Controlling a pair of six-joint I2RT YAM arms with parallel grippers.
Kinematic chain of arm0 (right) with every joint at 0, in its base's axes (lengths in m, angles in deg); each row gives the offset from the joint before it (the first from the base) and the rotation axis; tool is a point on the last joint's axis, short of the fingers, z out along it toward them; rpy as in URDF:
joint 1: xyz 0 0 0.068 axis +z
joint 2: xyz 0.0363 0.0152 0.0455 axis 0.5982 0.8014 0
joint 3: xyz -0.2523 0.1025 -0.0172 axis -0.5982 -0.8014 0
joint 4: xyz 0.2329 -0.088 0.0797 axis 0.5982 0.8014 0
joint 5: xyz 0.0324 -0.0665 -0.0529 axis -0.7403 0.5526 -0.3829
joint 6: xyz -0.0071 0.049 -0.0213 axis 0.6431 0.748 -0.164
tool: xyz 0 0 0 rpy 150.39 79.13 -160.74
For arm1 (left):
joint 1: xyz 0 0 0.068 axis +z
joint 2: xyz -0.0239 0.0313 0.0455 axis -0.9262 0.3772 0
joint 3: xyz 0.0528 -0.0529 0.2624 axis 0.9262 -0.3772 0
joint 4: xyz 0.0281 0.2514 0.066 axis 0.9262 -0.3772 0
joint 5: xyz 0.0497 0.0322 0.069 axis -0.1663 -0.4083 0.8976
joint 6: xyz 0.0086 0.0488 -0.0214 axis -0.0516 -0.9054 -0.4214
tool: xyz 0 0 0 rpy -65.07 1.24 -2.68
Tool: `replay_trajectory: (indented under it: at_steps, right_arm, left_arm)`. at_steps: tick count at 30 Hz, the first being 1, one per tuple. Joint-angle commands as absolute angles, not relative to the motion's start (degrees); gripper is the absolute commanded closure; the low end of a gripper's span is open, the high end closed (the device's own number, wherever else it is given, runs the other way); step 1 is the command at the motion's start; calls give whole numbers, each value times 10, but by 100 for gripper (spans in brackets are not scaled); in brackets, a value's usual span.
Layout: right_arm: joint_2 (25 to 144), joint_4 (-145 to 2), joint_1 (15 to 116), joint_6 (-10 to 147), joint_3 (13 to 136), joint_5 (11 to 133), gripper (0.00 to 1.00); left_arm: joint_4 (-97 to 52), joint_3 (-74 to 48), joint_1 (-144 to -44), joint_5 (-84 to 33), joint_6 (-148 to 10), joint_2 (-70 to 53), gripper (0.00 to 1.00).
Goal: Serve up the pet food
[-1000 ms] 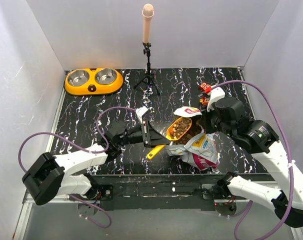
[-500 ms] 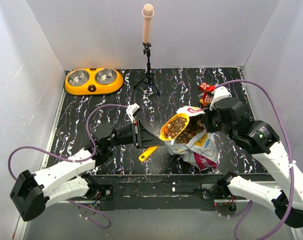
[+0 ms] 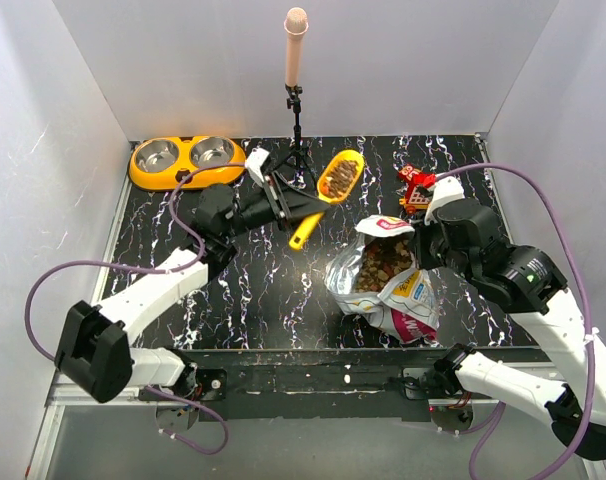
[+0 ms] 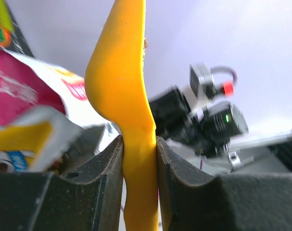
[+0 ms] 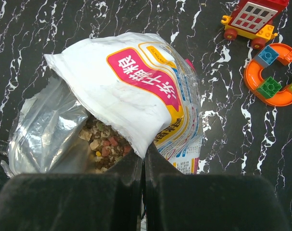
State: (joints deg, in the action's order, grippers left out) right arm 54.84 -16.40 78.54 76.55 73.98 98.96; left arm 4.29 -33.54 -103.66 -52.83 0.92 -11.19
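The yellow-orange scoop [image 3: 340,175] hangs in the air over the far middle of the table, heaped with pet food [image 3: 338,178]. My left gripper [image 3: 295,207] is shut on its handle; in the left wrist view both pads press the yellow handle [image 4: 139,159]. The white printed bag [image 3: 388,290] lies open at the centre right with more pet food [image 3: 383,262] inside. My right gripper [image 3: 420,240] is shut on the bag's upper rim. In the right wrist view its jaws [image 5: 142,163] pinch the white flap [image 5: 131,91] above the pet food [image 5: 105,144].
The orange double bowl [image 3: 188,160] with two steel cups sits at the far left corner, left of the scoop. A microphone stand [image 3: 296,110] rises at the far middle, just behind the scoop. Toy blocks [image 3: 413,185] [image 5: 266,62] lie far right of the bag.
My left arm has lifted the filled scoop out of the bag and carried it up and away, towards the far middle of the table. The right gripper keeps its hold on the bag.
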Motion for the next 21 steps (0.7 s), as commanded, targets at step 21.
replay_trajectory:
  at_steps: [21]
  right_arm:
    - [502,-172,787,767,790,959,99]
  left_arm:
    - [162,-247,-617,-718,28,149,100]
